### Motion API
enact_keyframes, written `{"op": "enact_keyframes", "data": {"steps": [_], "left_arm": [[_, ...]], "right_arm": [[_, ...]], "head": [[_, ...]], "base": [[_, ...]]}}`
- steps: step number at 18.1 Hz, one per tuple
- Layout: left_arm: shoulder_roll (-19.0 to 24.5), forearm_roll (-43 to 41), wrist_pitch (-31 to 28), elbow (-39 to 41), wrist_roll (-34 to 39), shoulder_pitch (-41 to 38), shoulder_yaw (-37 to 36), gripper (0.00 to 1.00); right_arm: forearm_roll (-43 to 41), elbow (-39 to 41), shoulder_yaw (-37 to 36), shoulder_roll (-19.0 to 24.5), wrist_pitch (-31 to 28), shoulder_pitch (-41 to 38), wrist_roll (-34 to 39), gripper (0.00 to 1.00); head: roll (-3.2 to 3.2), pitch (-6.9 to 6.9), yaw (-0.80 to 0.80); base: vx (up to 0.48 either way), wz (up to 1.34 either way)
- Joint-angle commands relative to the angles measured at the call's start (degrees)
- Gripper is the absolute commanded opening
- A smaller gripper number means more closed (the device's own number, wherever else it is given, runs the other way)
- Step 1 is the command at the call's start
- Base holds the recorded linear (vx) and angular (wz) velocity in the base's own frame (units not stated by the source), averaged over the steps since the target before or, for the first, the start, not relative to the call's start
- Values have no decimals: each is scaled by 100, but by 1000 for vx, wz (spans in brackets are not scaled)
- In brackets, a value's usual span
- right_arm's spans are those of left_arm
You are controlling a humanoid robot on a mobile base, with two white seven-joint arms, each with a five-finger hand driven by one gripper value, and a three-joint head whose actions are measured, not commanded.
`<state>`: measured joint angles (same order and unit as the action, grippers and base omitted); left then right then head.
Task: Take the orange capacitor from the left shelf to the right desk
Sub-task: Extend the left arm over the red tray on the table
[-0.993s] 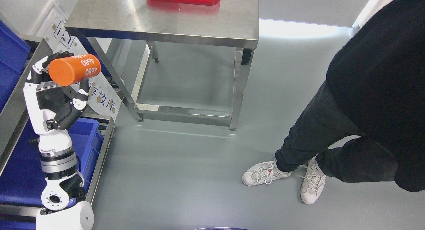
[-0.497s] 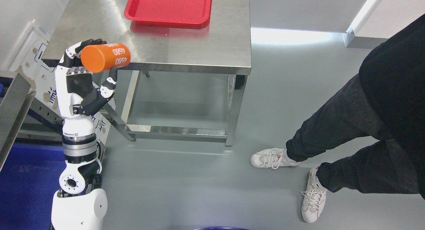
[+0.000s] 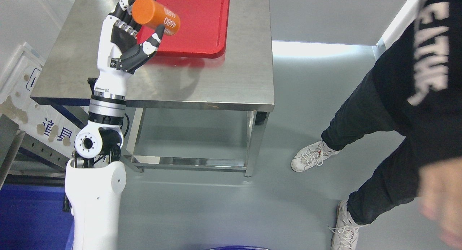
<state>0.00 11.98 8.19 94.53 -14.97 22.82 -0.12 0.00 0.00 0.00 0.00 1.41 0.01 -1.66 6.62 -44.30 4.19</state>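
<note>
An orange cylindrical capacitor [image 3: 156,14] with white digits lies tilted in my left hand [image 3: 134,30], whose fingers are curled around it. The hand holds it above the left edge of a red tray [image 3: 202,22] on the steel desk [image 3: 202,80]. My white left arm rises from the lower left up over the desk's front edge. The right arm does not show.
A person in dark clothes and white sneakers [image 3: 312,157] stands at the right, with a blurred hand [image 3: 438,203] in the lower right corner. Part of the shelf frame and a blue bin [image 3: 32,210] show at the lower left. Grey floor lies in between.
The camera has turned right, and the shelf has slid partly out of the picture. My left hand has carried the capacitor from beside the desk's front corner up over the desk to the red tray. The person has shifted.
</note>
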Motion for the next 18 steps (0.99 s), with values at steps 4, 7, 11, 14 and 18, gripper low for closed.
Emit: {"op": "enact_keyframes", "data": {"steps": [4, 7, 11, 14, 18], "left_arm": [[100, -547, -397, -2707, 38, 2277, -1306, 29], [100, -767, -608, -3780, 47, 2875, -1306, 29], [100, -811, -820, -5748, 151, 3640, -1323, 29], [100, -838, -767, -6271, 739, 3739, -1219, 30], [100, -847, -732, -6280, 776, 3616, -893, 30]], "right_arm": [[26, 100, -70, -100, -1, -115, -1, 100], [26, 100, -70, -100, -1, -115, -1, 100], [26, 100, -70, -100, -1, -115, -1, 100], [26, 100, -70, -100, -1, -115, -1, 100], [26, 100, -70, -100, -1, -115, -1, 100]], "head": [[0, 0, 0], [0, 0, 0], [0, 0, 0], [0, 0, 0], [0, 0, 0]], "base": [[149, -9], [110, -9], [75, 1], [43, -2], [10, -1]]}}
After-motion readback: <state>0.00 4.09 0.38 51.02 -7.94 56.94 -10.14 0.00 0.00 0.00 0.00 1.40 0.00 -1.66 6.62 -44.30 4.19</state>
